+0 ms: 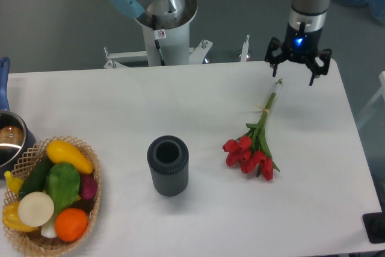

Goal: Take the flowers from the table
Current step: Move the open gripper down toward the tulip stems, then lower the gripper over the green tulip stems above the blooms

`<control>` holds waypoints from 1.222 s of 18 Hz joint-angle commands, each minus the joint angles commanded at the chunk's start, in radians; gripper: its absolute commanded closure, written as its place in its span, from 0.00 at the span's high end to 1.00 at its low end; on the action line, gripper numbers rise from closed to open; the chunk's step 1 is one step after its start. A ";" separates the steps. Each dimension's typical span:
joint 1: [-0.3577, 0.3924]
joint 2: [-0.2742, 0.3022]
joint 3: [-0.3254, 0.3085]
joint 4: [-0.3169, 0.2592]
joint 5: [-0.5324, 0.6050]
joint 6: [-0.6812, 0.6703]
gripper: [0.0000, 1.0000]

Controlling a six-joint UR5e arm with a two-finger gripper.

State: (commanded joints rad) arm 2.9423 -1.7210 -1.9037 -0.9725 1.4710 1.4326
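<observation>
fingers [299, 68] spread wide, hovering just past the stem tip of the flowers [255, 142] — lying flat on the counter [180, 100], stems toward the fingers, red heads away toward the near edge.

1. We see the table [120, 106] as a smooth, plain white top with a matt finish, filling most of the frame.
2. We read the flowers [251, 151] right of centre as soft red petals with thin green stems.
3. The gripper [296, 66] at the upper right looks like matt black plastic or metal; we cannot tell which.
4. The vase [168, 165] at the centre is dark grey, matt, with a ribbed wall.
5. The basket [90, 206] at the lower left is woven, rough, pale wicker; the vegetables [54, 191] in it look glossy.
6. The pot [11, 139] at the left edge looks like shiny metal.
7. The robot base [162, 10] at the top is brushed silver metal with pale blue plastic caps.
</observation>
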 joint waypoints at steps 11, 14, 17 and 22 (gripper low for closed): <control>-0.025 -0.107 -0.003 0.028 -0.003 -0.003 1.00; -0.029 -0.140 -0.002 0.051 -0.003 -0.012 1.00; -0.043 -0.173 0.006 0.089 -0.003 -0.079 1.00; -0.051 -0.186 0.008 0.095 -0.005 -0.103 1.00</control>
State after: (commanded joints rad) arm 2.8916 -1.9067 -1.8960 -0.8774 1.4665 1.3300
